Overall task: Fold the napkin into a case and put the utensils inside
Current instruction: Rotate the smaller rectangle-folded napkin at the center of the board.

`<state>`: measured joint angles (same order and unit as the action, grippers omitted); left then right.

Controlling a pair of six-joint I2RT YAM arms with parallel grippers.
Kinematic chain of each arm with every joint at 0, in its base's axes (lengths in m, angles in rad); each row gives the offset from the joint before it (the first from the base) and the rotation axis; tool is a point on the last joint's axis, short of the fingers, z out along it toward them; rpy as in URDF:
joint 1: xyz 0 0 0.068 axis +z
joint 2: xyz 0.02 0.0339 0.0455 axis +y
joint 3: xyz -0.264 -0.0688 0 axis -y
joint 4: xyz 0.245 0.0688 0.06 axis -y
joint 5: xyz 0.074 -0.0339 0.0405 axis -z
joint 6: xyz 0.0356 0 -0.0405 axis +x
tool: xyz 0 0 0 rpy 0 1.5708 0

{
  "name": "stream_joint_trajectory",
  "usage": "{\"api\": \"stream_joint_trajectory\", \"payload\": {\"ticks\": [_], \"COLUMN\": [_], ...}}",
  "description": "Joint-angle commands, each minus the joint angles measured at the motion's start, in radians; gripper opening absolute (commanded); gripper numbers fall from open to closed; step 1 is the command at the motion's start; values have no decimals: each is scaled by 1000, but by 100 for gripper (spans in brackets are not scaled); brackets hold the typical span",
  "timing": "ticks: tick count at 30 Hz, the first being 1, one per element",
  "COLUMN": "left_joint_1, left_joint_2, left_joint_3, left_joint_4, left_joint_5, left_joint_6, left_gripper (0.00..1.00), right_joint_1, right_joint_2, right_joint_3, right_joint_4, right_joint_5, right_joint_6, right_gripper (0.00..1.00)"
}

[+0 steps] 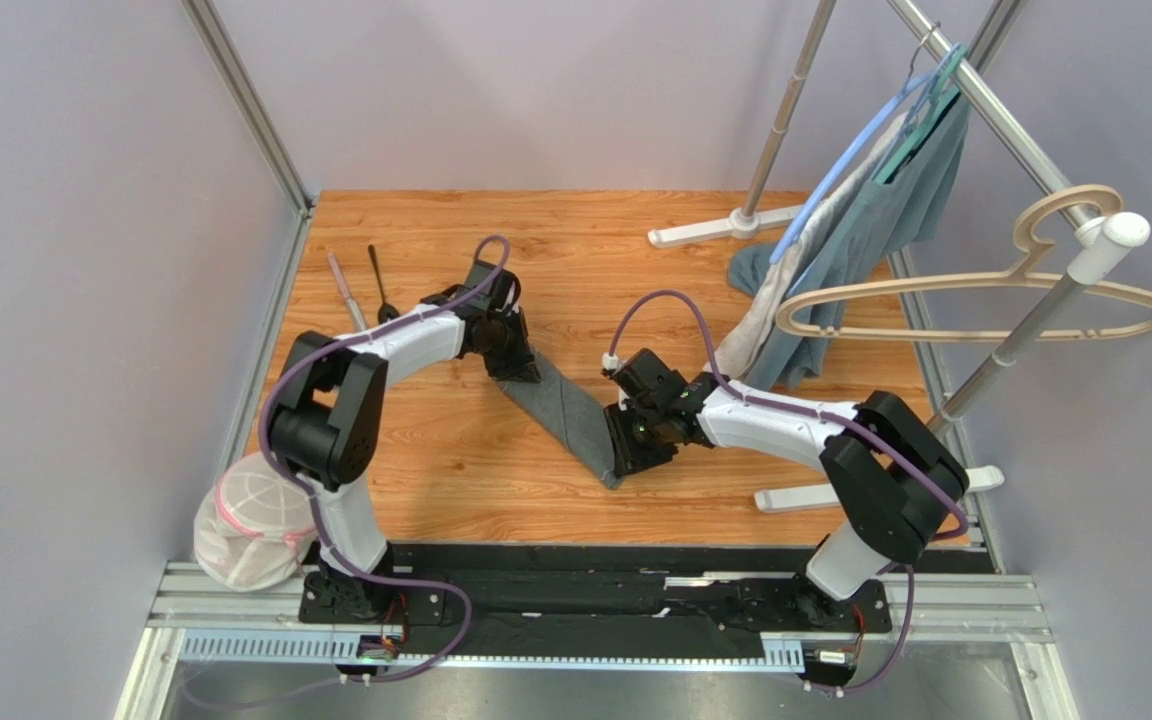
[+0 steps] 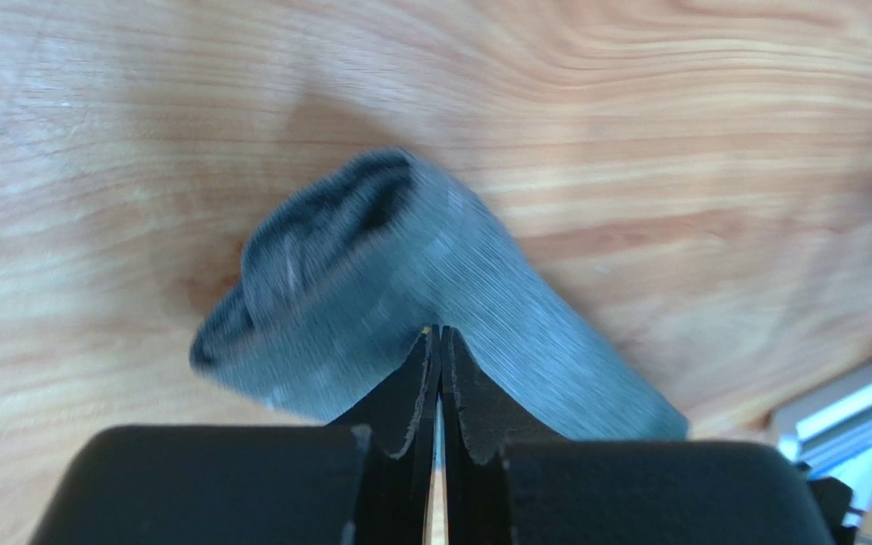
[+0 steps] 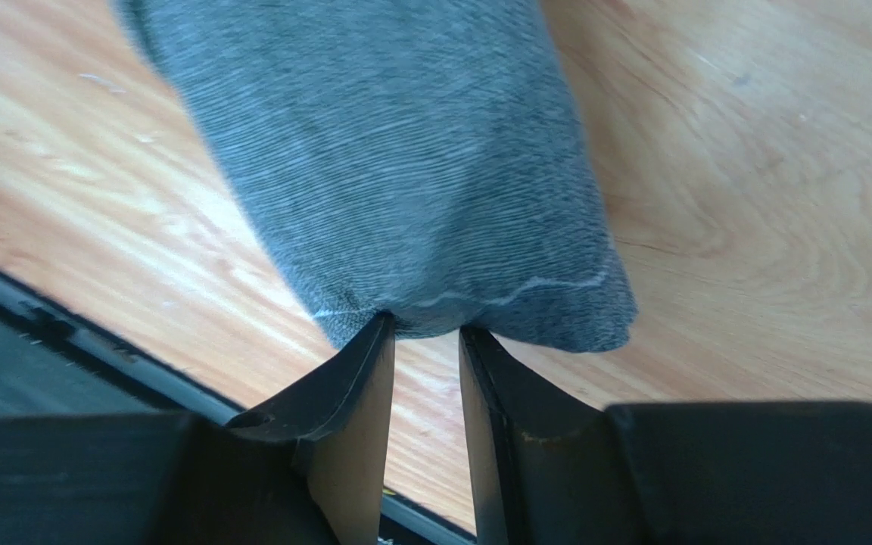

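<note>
L fingers (image 2: 407,397) shut over napkin's middle, R fingers (image 3: 350,397) at napkin (image 1: 567,408) end.

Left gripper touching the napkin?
Not touching, it seems. Left wrist view: the left gripper is shut empty above the napkin, its tips in plain view over the cloth.

Bright, even light with soft shadows. The top view is sharp. In the left wrist view the dark grey folded cloth (image 2: 407,284) looks blurry.

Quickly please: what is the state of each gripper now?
Left gripper: closed, empty, over the napkin.
Right gripper: jaws slightly apart at the napkin's end; whether it grips cannot be told.
</note>
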<state>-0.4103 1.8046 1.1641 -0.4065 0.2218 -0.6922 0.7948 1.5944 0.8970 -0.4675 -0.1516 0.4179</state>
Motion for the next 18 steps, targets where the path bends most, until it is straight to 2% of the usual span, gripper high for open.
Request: {"api": "stream_joint_trajectory", "payload": {"ticks": [1, 2, 5, 11, 15, 18], "left_joint_1": [-1, -1, -1, -1, 1, 4], "left_joint_2": [58, 52, 21, -73, -91, -82], "left_joint_3": [-18, -32, -99, -205, -144, -68], "left_joint_4": [43, 52, 89, 118, 68, 8], "left_joint_5": [-42, -47, -59, -110, -130, -139], "left_joint_6": [-27, -33, -67, -130, -119, -83], "left_gripper": [6, 6, 7, 7, 7, 7], "right_joint_1": [-35, -42, -68, -132, -158, -158], "right_joint_2": [30, 36, 71, 212, 292, 286], "right_joint_3": [-10, 5, 89, 295, 483, 533], "right_joint_4": [21, 10, -6, -14, -100, -190], "right_joint_5": [142, 229, 326, 373, 417, 484], "right_joint_6": [-8, -11, -42, -151, -226, -249], "right_gripper": [31, 30, 30, 29, 29, 32]}}
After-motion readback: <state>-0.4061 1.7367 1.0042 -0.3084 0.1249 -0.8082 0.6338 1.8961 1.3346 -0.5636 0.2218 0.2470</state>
